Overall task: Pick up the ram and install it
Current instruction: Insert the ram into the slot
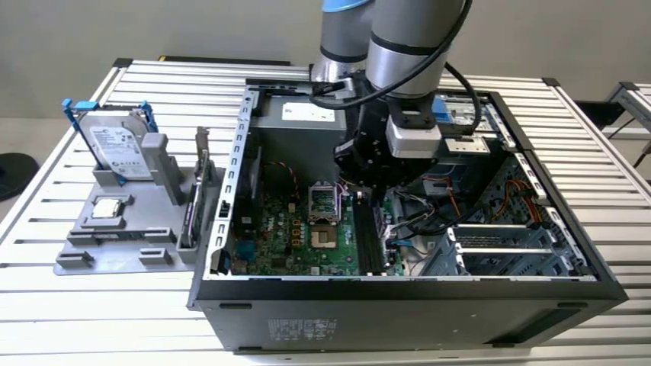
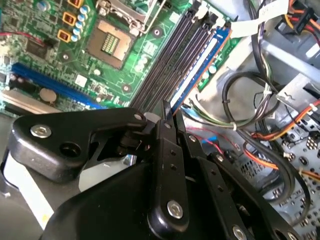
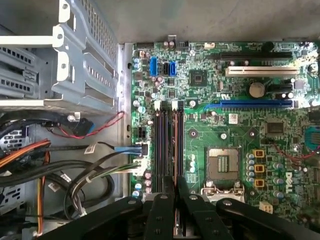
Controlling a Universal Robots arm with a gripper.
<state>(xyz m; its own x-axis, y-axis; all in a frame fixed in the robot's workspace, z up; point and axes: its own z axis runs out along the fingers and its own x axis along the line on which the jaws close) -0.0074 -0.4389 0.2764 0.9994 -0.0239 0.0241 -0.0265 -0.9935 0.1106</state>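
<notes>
We see a slatted metal surface (image 1: 91, 320), grey wall behind. One open PC case (image 1: 407, 305), one claw (image 3: 175, 192) clamped on one ram (image 3: 175, 150), low centre, in the slots (image 3: 162, 145).

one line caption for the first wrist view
Gripper poised over the motherboard's memory slots inside an open computer case.

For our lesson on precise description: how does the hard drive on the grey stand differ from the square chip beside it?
The hard drive stands on edge in the grey stand; the square chip lies flat on it. The hard drive is clearly larger than the chip. The hard drive has a blue frame; the chip has none. Both are silvery and sit outside the computer case.
</notes>
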